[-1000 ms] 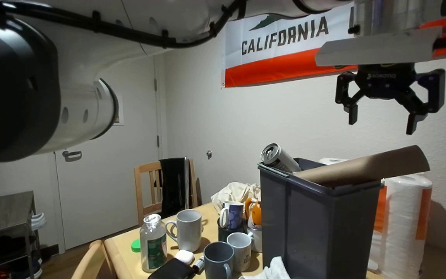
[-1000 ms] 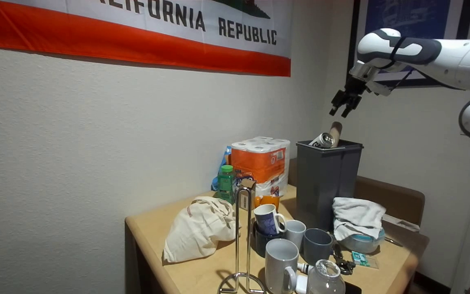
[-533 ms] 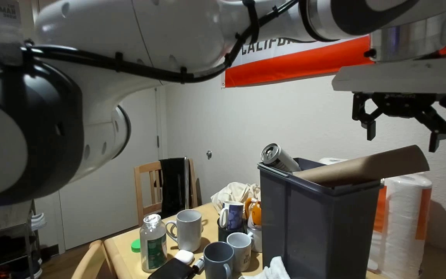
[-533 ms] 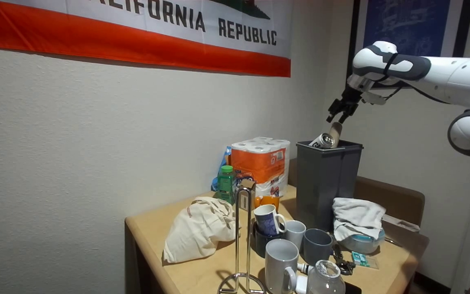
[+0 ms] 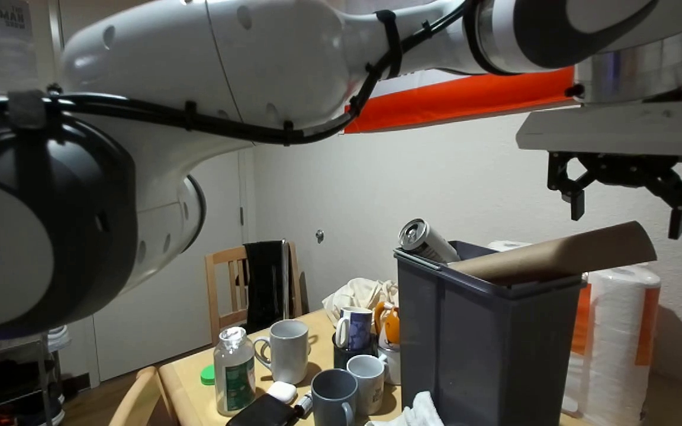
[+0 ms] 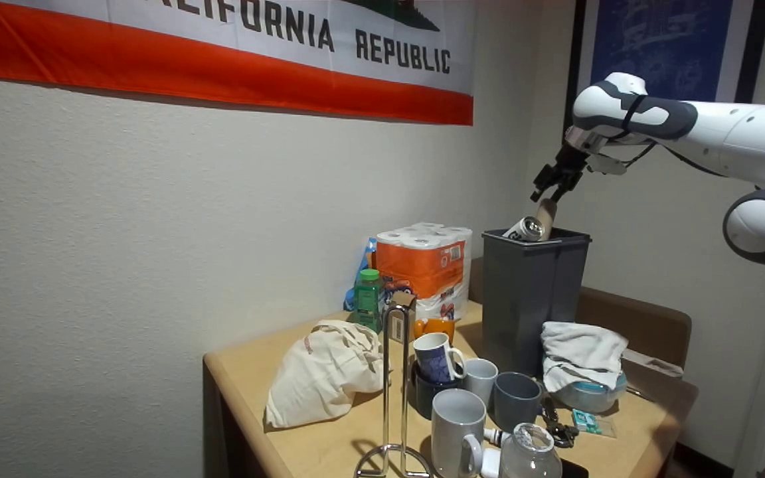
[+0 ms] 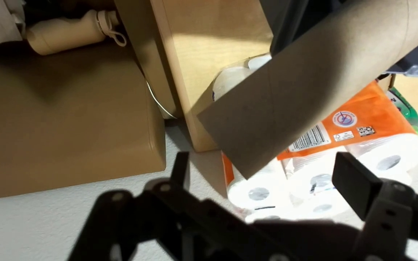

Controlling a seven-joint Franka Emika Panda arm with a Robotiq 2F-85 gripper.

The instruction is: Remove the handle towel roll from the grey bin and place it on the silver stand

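Fingers (image 5: 578, 206) have dropped over the last sec & now hang just above the cardboard tube (image 5: 563, 251), spread apart w/ nothing btwn. Tube hasn't moved: tilted in grey bin (image 5: 471, 349), free end poking past the rim. So prob. lining up a grasp, no hold yet. Wrist view: tube lies diag. to the fingers, may need a twist. Silver stand (image 6: 386, 378) on counter (image 6: 329, 448) is bare, so placing's TBD.
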